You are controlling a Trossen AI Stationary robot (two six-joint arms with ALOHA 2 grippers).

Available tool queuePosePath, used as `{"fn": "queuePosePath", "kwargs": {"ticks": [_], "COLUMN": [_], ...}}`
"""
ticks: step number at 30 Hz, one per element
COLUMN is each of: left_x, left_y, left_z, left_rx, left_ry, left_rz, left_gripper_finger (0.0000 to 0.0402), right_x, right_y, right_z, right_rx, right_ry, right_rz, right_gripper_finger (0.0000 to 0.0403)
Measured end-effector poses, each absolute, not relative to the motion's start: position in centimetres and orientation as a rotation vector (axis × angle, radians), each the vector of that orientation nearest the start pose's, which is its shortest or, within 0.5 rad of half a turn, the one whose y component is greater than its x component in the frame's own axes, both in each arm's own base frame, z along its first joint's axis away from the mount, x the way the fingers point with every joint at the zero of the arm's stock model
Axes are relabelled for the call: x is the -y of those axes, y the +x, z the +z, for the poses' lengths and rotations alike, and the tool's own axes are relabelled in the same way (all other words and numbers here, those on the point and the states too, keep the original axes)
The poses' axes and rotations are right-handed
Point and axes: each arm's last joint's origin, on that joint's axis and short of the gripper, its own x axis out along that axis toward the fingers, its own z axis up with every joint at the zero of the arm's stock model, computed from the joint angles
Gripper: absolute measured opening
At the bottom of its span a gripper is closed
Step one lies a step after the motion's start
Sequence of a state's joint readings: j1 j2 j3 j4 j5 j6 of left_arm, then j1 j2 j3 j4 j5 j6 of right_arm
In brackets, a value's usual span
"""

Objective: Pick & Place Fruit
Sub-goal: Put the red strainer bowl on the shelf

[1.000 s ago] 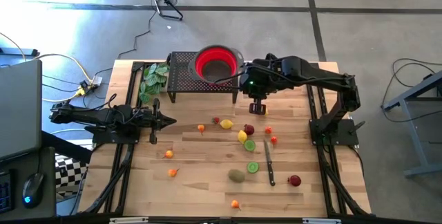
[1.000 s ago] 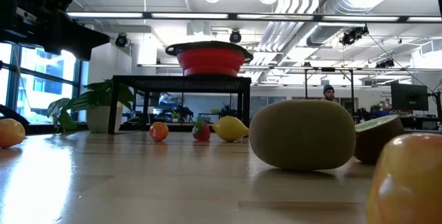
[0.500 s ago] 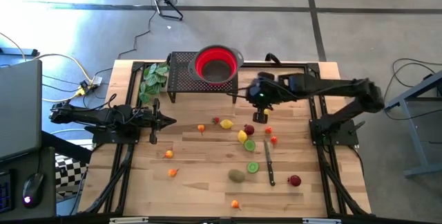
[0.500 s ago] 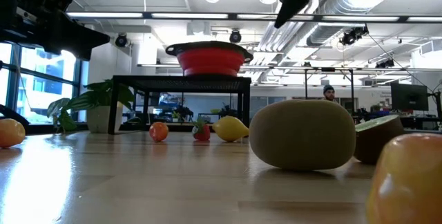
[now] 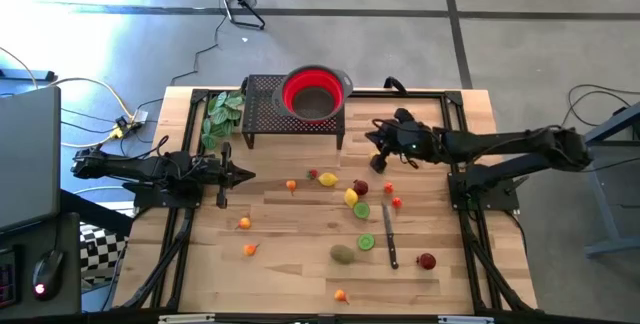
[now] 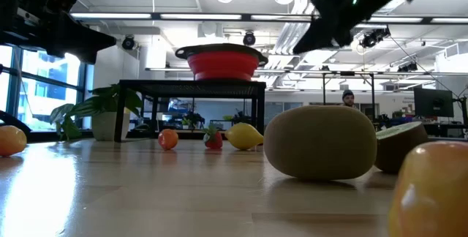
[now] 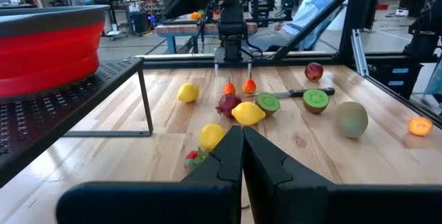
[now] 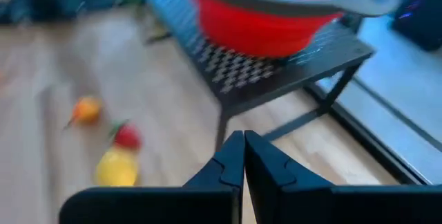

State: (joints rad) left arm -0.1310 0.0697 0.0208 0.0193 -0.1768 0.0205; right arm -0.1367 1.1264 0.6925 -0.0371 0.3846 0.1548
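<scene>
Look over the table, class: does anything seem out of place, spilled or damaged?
Nothing looks damaged. The toy fruit lies scattered loose on the wooden table with a knife among it, while the red bowl on the black rack looks empty.

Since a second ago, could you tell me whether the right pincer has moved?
Yes. In the high view, the right pincer has drawn back rightward, away from the red bowl.
</scene>
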Motion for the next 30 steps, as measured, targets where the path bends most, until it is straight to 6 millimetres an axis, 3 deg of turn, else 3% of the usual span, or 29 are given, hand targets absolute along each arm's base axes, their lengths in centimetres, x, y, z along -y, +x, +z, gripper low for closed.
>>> {"fn": "queuePosePath", "kwargs": {"ticks": [4, 8, 19, 30], "left_x": [0.8, 0.8, 0.8, 0.5], "left_y": [10.0, 10.0, 10.0, 10.0], "left_z": [16.7, 16.7, 16.8, 16.8], "left_rx": [-0.029, -0.029, -0.023, -0.017], "left_ry": [0.025, 0.025, 0.024, 0.024], "left_rz": [0.045, 0.045, 0.066, 0.142], "left_gripper_finger": [0.0003, 0.0003, 0.0003, 0.0003], "right_x": [5.4, 6.2, 7.5, 9.1], "right_y": [23.8, 24.1, 26.1, 27.2], "right_z": [23.7, 23.4, 20.5, 21.1], "right_rx": [-0.244, -0.163, -0.158, -0.102], "right_ry": [0.118, 0.13, 0.192, 0.221], "right_rz": [-0.585, -0.613, -0.734, -0.812], "right_gripper_finger": [0.0004, 0.0004, 0.0004, 0.0003]}}
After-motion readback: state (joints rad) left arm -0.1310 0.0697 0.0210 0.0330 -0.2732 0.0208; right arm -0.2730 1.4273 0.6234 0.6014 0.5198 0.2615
